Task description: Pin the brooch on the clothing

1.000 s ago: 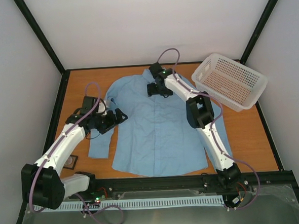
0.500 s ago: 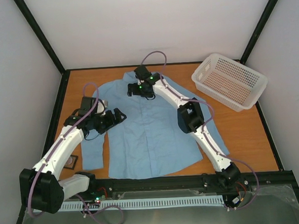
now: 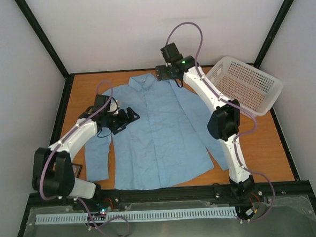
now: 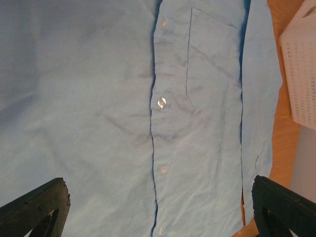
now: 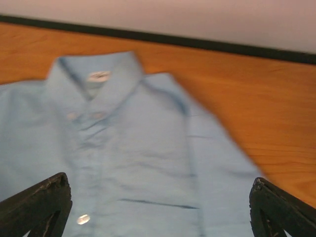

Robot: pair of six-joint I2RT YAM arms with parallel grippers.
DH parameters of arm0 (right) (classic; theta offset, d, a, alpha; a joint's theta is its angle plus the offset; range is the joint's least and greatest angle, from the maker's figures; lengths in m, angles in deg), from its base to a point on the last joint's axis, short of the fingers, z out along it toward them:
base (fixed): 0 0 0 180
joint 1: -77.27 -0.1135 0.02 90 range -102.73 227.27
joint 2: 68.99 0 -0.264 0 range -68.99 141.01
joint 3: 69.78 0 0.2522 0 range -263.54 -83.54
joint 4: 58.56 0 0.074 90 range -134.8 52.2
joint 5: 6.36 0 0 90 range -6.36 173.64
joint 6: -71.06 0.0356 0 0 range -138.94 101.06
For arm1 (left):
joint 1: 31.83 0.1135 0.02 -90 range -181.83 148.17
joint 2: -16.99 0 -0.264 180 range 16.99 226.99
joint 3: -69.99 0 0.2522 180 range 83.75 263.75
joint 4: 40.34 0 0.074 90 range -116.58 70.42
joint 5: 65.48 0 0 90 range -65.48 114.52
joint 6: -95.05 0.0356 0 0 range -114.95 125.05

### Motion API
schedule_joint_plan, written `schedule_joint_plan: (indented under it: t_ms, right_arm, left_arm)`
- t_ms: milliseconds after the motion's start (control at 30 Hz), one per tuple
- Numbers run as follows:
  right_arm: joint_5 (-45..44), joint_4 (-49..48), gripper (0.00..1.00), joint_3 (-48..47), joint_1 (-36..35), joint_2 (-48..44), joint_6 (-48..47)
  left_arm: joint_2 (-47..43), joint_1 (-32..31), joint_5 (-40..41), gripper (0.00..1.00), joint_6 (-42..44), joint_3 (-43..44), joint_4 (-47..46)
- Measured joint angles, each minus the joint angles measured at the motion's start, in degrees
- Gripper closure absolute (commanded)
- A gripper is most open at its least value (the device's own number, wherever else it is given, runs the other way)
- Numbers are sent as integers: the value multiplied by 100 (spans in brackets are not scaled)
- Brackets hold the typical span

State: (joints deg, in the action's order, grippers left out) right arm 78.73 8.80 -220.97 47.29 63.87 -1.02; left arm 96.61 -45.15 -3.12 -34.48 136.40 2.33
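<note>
The light blue shirt [image 3: 159, 132] lies flat and face up on the wooden table, collar to the rear. My left gripper [image 3: 128, 119] is open and empty over the shirt's left chest by the sleeve. In the left wrist view [image 4: 159, 181] its fingers stand wide apart above the button placket and chest pocket [image 4: 212, 54]. My right gripper [image 3: 165, 75] is open and empty, raised over the collar end. In the right wrist view [image 5: 158, 182] it looks down on the collar [image 5: 96, 74] and the shoulder. The brooch is not in view; the shiny discs on the placket are buttons.
A white perforated basket [image 3: 243, 85] stands at the back right; its edge shows in the left wrist view [image 4: 298, 74]. A small black square tray [image 3: 77, 168] lies at the front left, half behind the left arm. Black frame rails border the table.
The right arm moved left with the collar, then lifted back to the right. The shirt shifted left and lies flatter. The left gripper moved slightly right over the shirt.
</note>
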Motion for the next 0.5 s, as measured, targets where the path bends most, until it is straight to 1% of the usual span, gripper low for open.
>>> schedule_joint_plan:
  t_ms: [67, 133, 200, 300, 400, 500]
  right_arm:
    - [-573, 76, 6, 50, 90, -153, -223]
    - [-1080, 114, 5, 37, 173, -101, -439]
    - [-1327, 144, 5, 20, 223, 52, -638]
    - [-1508, 175, 8, 13, 247, 404, -909]
    - [-1569, 245, 17, 13, 232, 743, -1082]
    - [-1622, 310, 22, 13, 219, 1008, -1180]
  left_arm:
    - [345, 0, -33, 0, -4, 177, -127]
    - [710, 2, -116, 0, -33, 369, -260]
    - [1019, 4, -197, 0, -74, 511, -382]
    - [1349, 4, -278, 0, -131, 662, -444]
    - [1611, 4, -293, 0, -149, 809, -428]
    - [1803, 4, -297, 0, -146, 903, -400]
